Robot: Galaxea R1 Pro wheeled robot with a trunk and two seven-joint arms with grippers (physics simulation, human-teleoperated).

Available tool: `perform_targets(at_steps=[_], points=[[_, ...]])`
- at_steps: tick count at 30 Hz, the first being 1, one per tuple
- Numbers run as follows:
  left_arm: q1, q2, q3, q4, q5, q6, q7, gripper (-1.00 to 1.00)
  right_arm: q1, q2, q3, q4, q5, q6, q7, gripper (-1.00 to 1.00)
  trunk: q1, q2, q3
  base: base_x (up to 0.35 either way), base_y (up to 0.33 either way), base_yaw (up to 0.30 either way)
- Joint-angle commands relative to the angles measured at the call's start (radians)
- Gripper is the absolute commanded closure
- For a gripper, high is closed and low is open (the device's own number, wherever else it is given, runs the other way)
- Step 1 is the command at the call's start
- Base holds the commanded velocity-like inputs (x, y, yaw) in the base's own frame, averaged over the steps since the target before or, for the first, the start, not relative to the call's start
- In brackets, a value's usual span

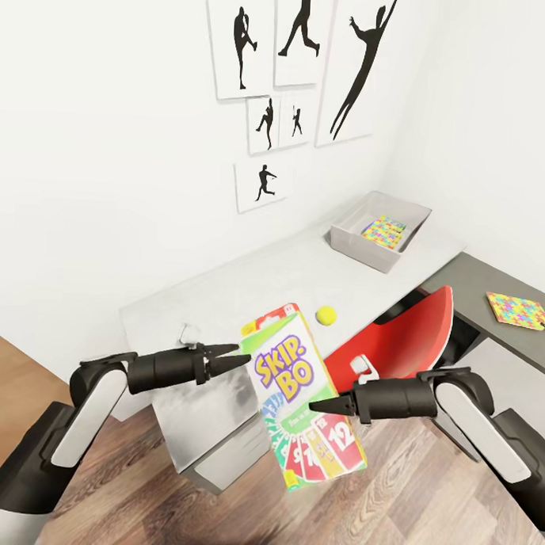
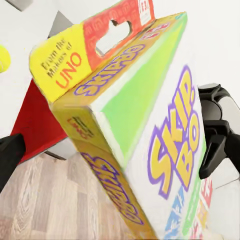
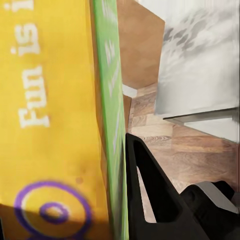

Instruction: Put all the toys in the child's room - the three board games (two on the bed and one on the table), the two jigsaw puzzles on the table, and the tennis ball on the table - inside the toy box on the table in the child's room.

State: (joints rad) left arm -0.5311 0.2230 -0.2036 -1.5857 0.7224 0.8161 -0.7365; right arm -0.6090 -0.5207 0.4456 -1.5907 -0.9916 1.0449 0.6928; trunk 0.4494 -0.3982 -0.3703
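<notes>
I am looking at the Skip-Bo board game (image 1: 303,397) hanging upright and tilted in the air between my two arms, in front of the near edge of the tabletop (image 1: 248,291). The right end effector (image 1: 324,405) is pinching the box's lower right edge: in the right wrist view one dark finger (image 3: 150,195) is lying flat against the green side of the box, with the yellow back panel on the other side, so I am reading it as clamped on the box. The left end effector (image 1: 235,355) is pointing at the box's upper left corner with its fingers spread wide open; I cannot tell whether it is touching the cardboard.

The box is glossy printed cardboard, white-faced with purple and yellow lettering, a red and yellow hang tab on top.

The tennis ball (image 1: 326,314), small, round and yellow-green, is sitting on the white tabletop just beyond the box. Farther along, the toy box (image 1: 345,236), a light grey bin with sloping walls, is holding one jigsaw puzzle (image 1: 384,231). Another multicoloured jigsaw puzzle (image 1: 519,310) is lying on the dark grey cabinet (image 1: 470,281) at right, past a smooth red chair (image 1: 412,342).
</notes>
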Motion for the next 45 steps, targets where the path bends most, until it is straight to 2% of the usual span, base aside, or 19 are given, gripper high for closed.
perform_targets(at_steps=[1,4,7,8,11,16,19,20,24,25,31,33,35,36,45], points=[[0.003,0.008,0.041,0.002,0.002,0.009,0.001,-1.0,-0.001,-0.004,-0.054,0.0,0.003,0.002,0.006,1.0,0.001,-0.002,-0.002,0.0,0.0,0.0],[0.006,0.012,0.083,0.007,0.002,0.013,0.002,-1.0,-0.002,-0.011,-0.094,0.0,0.003,0.002,0.007,1.0,0.001,-0.002,-0.002,0.0,0.0,0.0],[0.011,0.013,0.14,0.012,0.002,0.017,0.003,-1.0,-0.002,-0.024,-0.139,-0.002,0.004,0.002,0.008,1.0,0.001,-0.002,-0.002,0.0,0.0,0.0],[0.011,0.013,0.14,0.012,0.002,0.017,0.003,-1.0,-0.002,-0.024,-0.139,-0.002,0.004,0.002,0.008,1.0,0.001,-0.002,-0.002,0.0,0.0,0.0],[0.025,0.012,0.209,0.015,0.004,0.026,0.007,-1.0,-0.002,-0.047,-0.207,-0.003,0.005,0.002,0.009,1.0,0.001,-0.002,-0.002,0.0,0.0,0.0],[0.05,0.001,0.351,0.017,0.016,0.066,0.028,-1.0,-0.002,-0.075,-0.336,-0.004,0.006,0.002,0.009,1.0,0.001,-0.002,-0.002,0.0,0.0,0.0],[0.057,-0.003,0.402,0.015,0.043,0.105,0.035,-1.0,-0.005,-0.085,-0.41,-0.004,0.006,0.002,0.01,1.0,0.001,-0.002,-0.002,0.0,0.0,0.0],[0.057,-0.003,0.402,0.015,0.043,0.105,0.035,-1.0,-0.005,-0.085,-0.41,-0.004,0.006,0.002,0.01,1.0,0.001,-0.002,-0.002,0.0,0.0,0.0],[0.066,-0.006,0.432,0.007,0.073,0.13,0.039,-1.0,-0.016,-0.103,-0.496,-0.005,0.004,0.002,0.01,1.0,0.001,-0.002,-0.002,0.0,0.0,0.0],[0.07,-0.007,0.441,0.004,0.083,0.138,0.042,-1.0,-0.023,-0.111,-0.537,-0.005,0.003,0.002,0.01,1.0,0.001,-0.002,-0.002,0.0,0.0,-0.026],[0.073,-0.008,0.445,-0.002,0.09,0.143,0.043,-1.0,-0.034,-0.118,-0.568,-0.005,0.004,0.002,0.01,1.0,0.001,-0.002,-0.002,-0.023,-0.005,-0.041],[0.073,-0.008,0.451,-0.01,0.092,0.145,0.043,-1.0,-0.035,-0.118,-0.626,-0.006,0.003,0.002,0.01,1.0,0.001,-0.002,-0.002,-0.116,-0.145,-0.014],[0.074,-0.008,0.453,-0.012,0.092,0.145,0.044,-1.0,-0.035,-0.118,-0.644,-0.006,0.002,0.002,0.01,1.0,0.001,-0.002,-0.002,-0.122,-0.197,-0.008],[0.074,-0.008,0.456,-0.013,0.094,0.146,0.044,-1.0,-0.035,-0.118,-0.666,-0.006,0.002,0.002,0.01,1.0,0.001,-0.002,-0.002,-0.071,-0.249,0.018],[0.074,-0.008,0.457,-0.014,0.098,0.146,0.047,-1.0,-0.038,-0.118,-0.714,-0.005,0.003,0.002,0.007,1.0,0.001,-0.002,-0.002,-0.024,-0.274,0.185]])
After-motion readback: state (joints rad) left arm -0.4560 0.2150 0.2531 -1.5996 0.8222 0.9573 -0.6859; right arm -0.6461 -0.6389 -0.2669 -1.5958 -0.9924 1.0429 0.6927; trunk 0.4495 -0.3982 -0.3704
